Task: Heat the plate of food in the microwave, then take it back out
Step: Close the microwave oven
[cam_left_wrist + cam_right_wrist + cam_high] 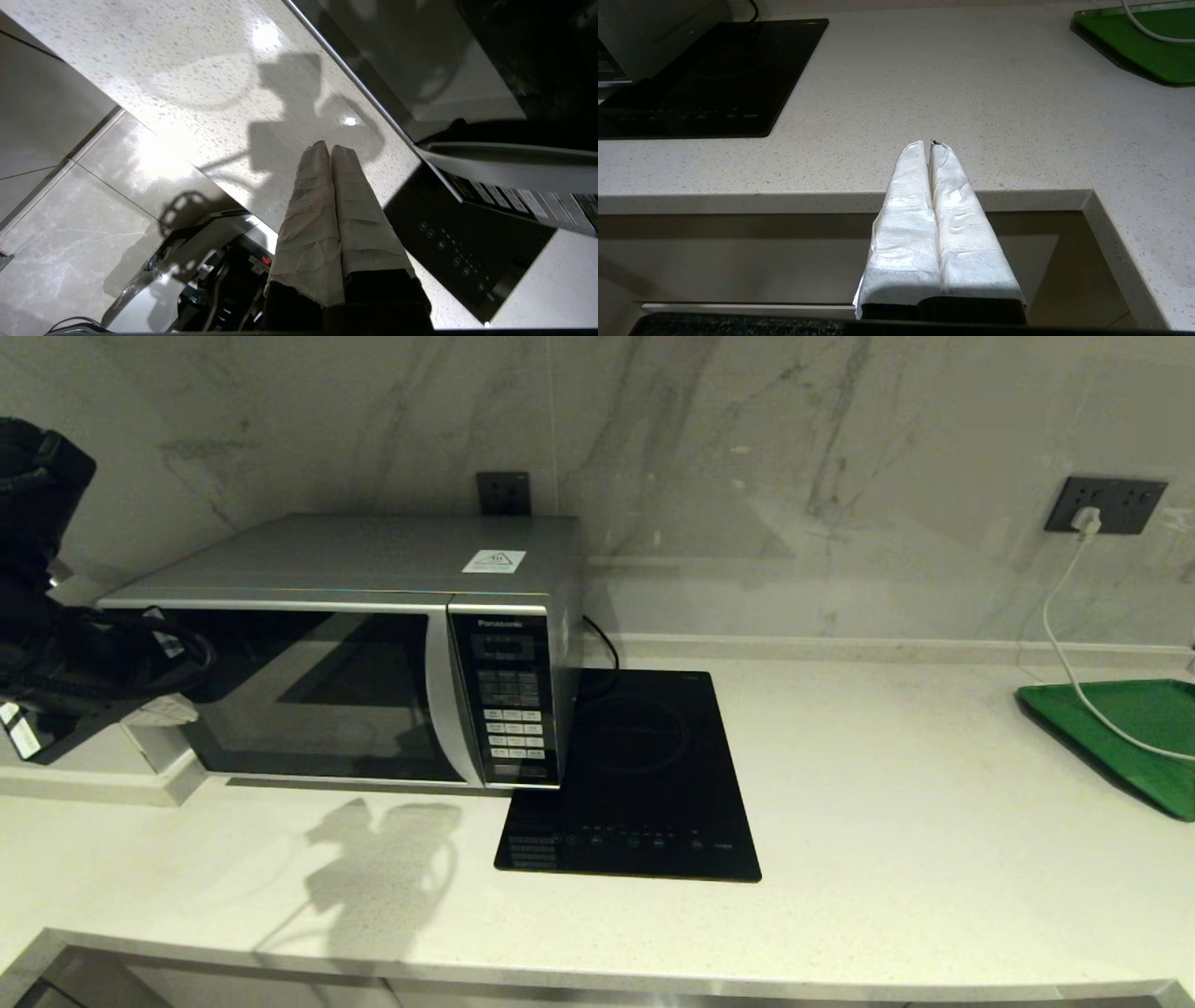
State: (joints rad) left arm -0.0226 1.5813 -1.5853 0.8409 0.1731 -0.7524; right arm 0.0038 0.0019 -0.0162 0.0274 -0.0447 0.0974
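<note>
The silver-grey microwave [373,644] stands at the back left of the counter, its dark glass door [467,70] closed against the curved handle strip [504,156]. The plate of food shows in no view; nothing can be made out behind the glass. My left arm [56,644] is raised at the microwave's left end. Its gripper [331,148] is shut and empty, hanging over the counter in front of the door. My right gripper [930,144] is also shut and empty; it sits low at the counter's front edge, outside the head view.
A flat black glass hob [644,775] lies just right of the microwave. A green tray [1130,737] sits at the far right with a white cable [1064,635] trailing onto it from a wall socket. The counter's front edge [597,961] runs along the bottom.
</note>
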